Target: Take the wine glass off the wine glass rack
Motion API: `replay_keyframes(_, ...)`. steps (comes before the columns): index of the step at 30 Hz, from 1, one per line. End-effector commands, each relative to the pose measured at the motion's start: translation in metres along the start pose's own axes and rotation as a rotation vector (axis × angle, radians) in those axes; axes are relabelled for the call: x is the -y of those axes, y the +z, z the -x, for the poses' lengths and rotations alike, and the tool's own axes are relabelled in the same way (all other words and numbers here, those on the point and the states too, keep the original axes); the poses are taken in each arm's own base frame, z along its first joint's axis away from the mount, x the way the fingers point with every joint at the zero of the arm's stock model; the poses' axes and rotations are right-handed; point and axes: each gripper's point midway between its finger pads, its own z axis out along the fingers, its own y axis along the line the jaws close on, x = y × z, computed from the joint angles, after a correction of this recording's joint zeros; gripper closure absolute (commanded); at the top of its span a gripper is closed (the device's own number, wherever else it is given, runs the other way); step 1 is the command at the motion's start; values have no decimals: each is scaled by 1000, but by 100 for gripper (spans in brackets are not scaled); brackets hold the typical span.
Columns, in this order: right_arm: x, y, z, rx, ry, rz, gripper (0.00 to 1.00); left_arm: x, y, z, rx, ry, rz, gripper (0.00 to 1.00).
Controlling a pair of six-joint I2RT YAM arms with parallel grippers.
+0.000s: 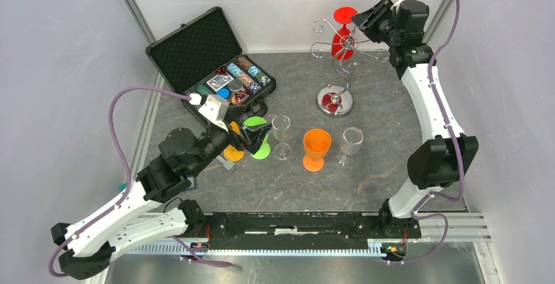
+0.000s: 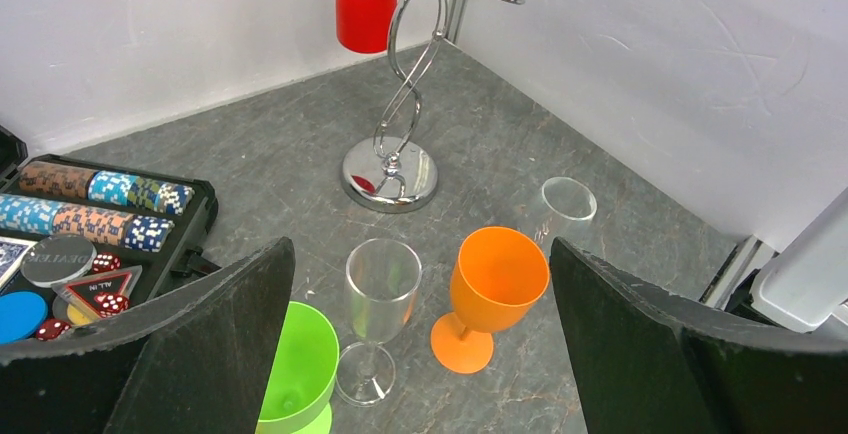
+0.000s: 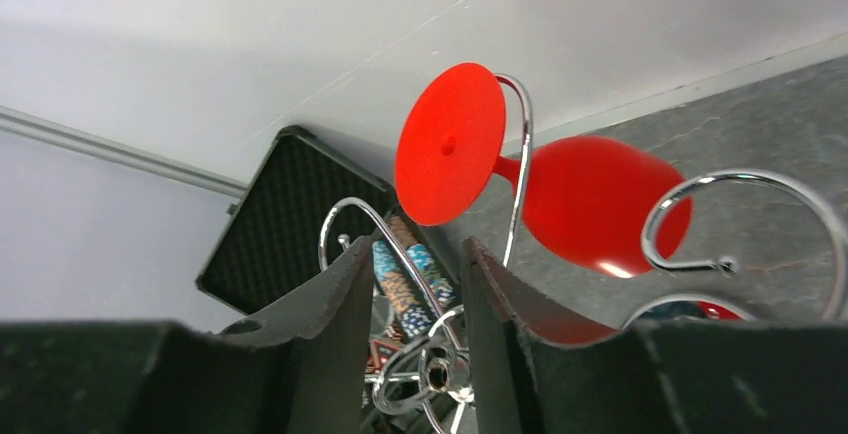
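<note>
The red wine glass [image 1: 341, 35] hangs upside down from a curled arm of the chrome wine glass rack [image 1: 334, 101] at the back of the table. It also shows in the left wrist view [image 2: 362, 4]. In the right wrist view its bowl [image 3: 590, 199] and round foot sit just beyond my fingertips. My right gripper [image 1: 361, 19] hovers at the rack's top, jaws a narrow gap apart and holding nothing [image 3: 418, 246]. The rack's hub [image 3: 437, 372] shows between them. My left gripper [image 1: 252, 137] is wide open and empty [image 2: 420, 249] high over the table, far from the rack [image 2: 390, 169].
A green glass [image 1: 260, 139], a clear glass [image 1: 281, 135], an orange glass [image 1: 316, 148] and another clear glass [image 1: 351, 142] stand in a row mid-table. An open black poker-chip case [image 1: 196, 48] lies at the back left. Walls close in on the left, back and right.
</note>
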Motion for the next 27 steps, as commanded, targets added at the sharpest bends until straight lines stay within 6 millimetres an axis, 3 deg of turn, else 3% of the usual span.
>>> replay_keyframes(1, -42, -1, 28, 66, 65, 161, 60, -4, 0, -1, 2, 43, 9, 0)
replay_keyframes(9, -23, 16, 27, 84, 136, 92, 66, -4, 0, -1, 1, 45, 9, 0)
replay_keyframes(27, 4, 27, 21, 95, 153, -15, 60, -6, 1, -6, -7, 48, 20, 0)
